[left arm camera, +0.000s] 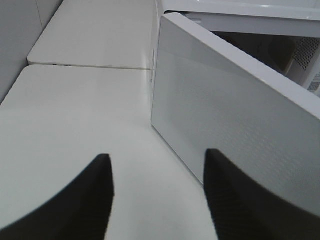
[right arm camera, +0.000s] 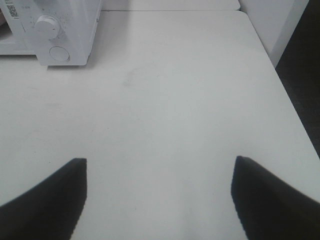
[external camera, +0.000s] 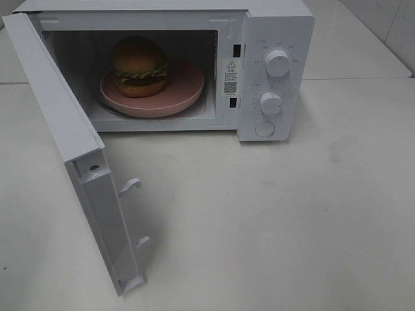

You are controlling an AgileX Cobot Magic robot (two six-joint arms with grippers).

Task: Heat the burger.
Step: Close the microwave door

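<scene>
one burger [external camera: 139, 65] on pink plate [external camera: 186, 88] inside microwave [external camera: 280, 26], door [external camera: 55, 113] wide open

The round burger [external camera: 139, 65] has a glossy golden-brown bun, green lettuce and a dark patty. The flat round plate [external camera: 188, 89] is pink. The boxy microwave [external camera: 285, 26] is white, its door panel [left arm camera: 235, 115] grey with a fine dotted mesh. The smooth tabletop [external camera: 292, 214] is off-white.

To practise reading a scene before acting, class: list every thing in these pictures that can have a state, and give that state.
microwave door: swung wide open.
burger: upright on the pink plate, inside the microwave.
pink plate: flat inside the cavity.
upper knob and lower knob: settings too small to read.
left gripper: open, empty.
right gripper: open, empty.
</scene>
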